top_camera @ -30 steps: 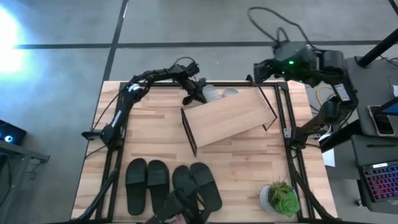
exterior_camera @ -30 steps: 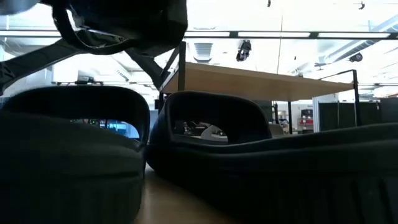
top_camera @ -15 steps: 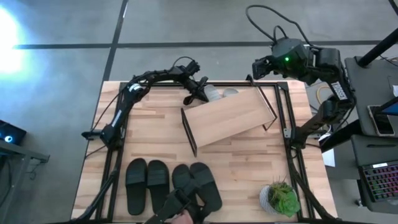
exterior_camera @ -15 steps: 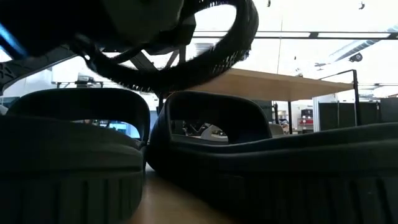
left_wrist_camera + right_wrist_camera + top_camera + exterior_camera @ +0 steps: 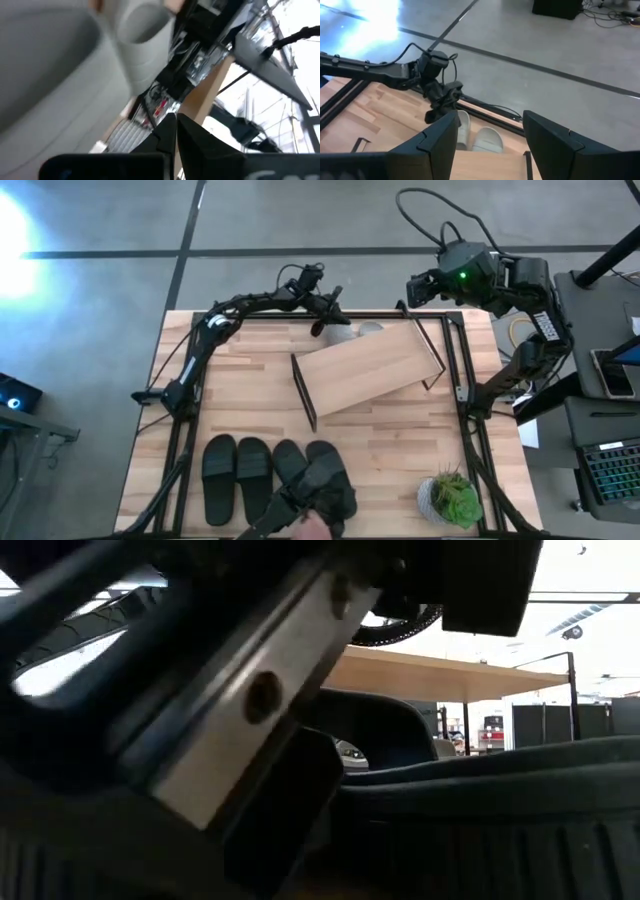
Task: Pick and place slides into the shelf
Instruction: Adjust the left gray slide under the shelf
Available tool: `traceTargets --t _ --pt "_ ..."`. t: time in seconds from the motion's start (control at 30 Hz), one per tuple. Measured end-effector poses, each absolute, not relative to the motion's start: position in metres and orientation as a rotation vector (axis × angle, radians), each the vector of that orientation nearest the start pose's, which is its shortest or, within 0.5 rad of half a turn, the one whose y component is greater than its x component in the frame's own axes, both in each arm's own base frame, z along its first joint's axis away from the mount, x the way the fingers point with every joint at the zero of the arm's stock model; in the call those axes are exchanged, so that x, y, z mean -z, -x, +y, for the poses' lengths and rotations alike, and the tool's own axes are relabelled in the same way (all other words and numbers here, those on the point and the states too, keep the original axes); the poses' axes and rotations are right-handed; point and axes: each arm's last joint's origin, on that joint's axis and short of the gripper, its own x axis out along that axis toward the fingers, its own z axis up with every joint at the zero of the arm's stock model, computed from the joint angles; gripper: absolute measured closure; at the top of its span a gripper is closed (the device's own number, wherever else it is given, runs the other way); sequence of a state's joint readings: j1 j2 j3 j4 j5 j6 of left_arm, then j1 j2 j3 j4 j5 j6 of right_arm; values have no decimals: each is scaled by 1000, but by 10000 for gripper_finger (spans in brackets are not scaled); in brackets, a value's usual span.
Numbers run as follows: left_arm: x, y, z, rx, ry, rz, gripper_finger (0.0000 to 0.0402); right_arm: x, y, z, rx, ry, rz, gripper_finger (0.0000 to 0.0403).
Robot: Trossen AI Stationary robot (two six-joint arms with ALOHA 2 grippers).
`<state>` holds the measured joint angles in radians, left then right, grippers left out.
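Note:
Two light grey slides (image 5: 352, 331) lie at the table's far edge, behind the shelf (image 5: 365, 370), a light wood plank on thin black legs that stands askew mid-table. Several black slides (image 5: 235, 475) lie side by side at the near edge. My left gripper (image 5: 320, 326) is shut and hangs just left of the grey slides (image 5: 486, 137); no touch shows. In the left wrist view its shut fingers (image 5: 176, 122) hold nothing. My right gripper (image 5: 490, 145) is open and raised above the far right corner.
A person's hand (image 5: 312, 526) with a dark tool reaches over the right-hand black slides from the near edge; a metal part of it (image 5: 230, 730) crosses the left half of the low view. A potted plant (image 5: 455, 498) stands at the near right corner. Black frame rails run along the table's sides.
My left gripper has risen a little and gone toward the far edge beside the grey slides, turning at the wrist; it stays shut. At the near edge the hand with the dark tool has moved in over the right-hand black slides and now blocks part of the low view.

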<state>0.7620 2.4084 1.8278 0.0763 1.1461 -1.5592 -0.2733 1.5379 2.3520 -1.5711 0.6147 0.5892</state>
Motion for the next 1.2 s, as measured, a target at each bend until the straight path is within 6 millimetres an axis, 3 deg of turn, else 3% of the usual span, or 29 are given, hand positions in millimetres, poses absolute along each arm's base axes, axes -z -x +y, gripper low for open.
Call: traceTargets --t 0.2,0.47,0.87,1.0,1.2 --pt "-149 -396 340 178 1861 609 402 -524 -190 -71 1056 -385 488 188" --pt "-164 -393 341 281 1597 551 402 -526 -183 -77 1093 -412 461 188" --pt "-163 -372 341 245 1533 602 402 -527 -180 -81 1090 -248 547 188" --pt "-153 -355 330 169 1433 702 402 -528 -178 -83 1158 -144 566 188" --pt "-163 -332 319 -200 1129 1020 402 -529 -175 -82 1125 -42 626 188"
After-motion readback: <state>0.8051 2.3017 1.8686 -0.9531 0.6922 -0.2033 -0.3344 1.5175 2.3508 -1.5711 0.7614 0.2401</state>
